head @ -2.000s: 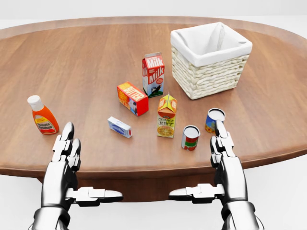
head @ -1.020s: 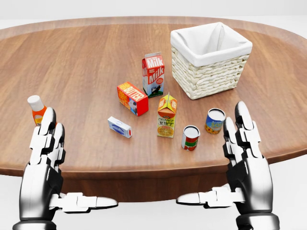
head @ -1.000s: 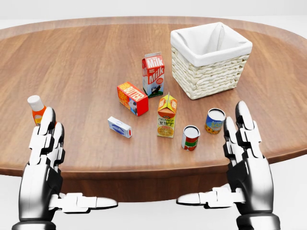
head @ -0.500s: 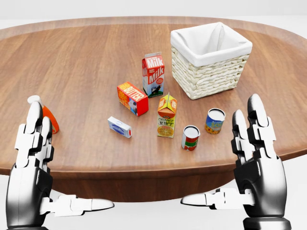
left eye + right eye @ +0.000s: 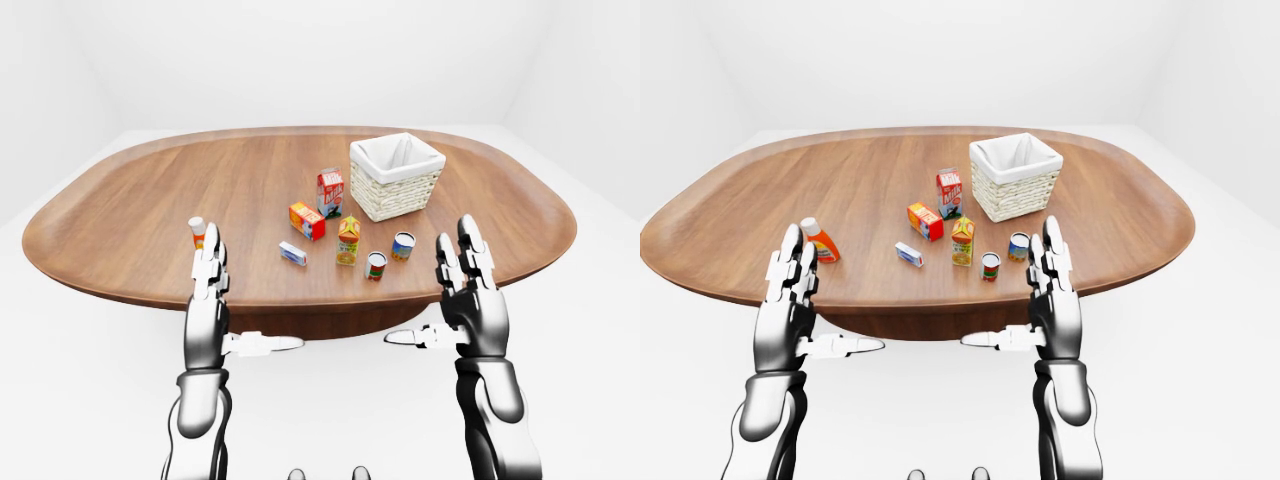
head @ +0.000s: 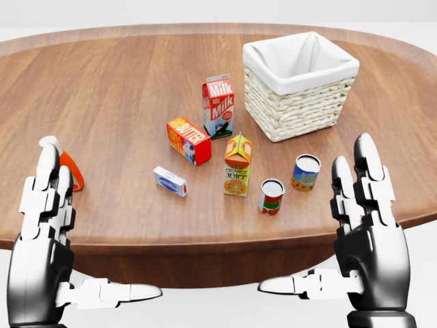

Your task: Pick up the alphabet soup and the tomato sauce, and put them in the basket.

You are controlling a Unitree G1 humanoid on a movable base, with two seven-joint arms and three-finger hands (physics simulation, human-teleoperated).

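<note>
Head view showed the silver left hand (image 6: 42, 236) raised at the lower left, fingers (image 6: 48, 179) straight and apart, thumb jutting sideways, gripping nothing. Partly hidden behind those fingers stood an orange squeeze bottle with a white cap (image 6: 68, 167). Rightward on the oval brown wooden counter (image 6: 123, 89) lay a small blue-and-white box (image 6: 170, 181), then a red-and-orange carton on its side (image 6: 189, 140), an upright red-and-white milk carton (image 6: 218, 106) and an orange juice carton (image 6: 237, 165).

Next came the two cans the task presumably named: a red, white and green can (image 6: 271, 197), and just right of it a blue-and-yellow can (image 6: 306, 172). Their labels were too small to tell which was soup and which sauce. Both stood upright near the counter's lower edge, apart from each other and untouched.

Above them sat the white-lined woven wicker basket (image 6: 300, 92), holding nothing visible.

At far right the silver right hand (image 6: 369, 239) hovered, fingers spread, palm turned inward, closing on nothing. It stood nearest the cans, so it seemed the likelier hand to reach them; neither pickup had yet begun.
</note>
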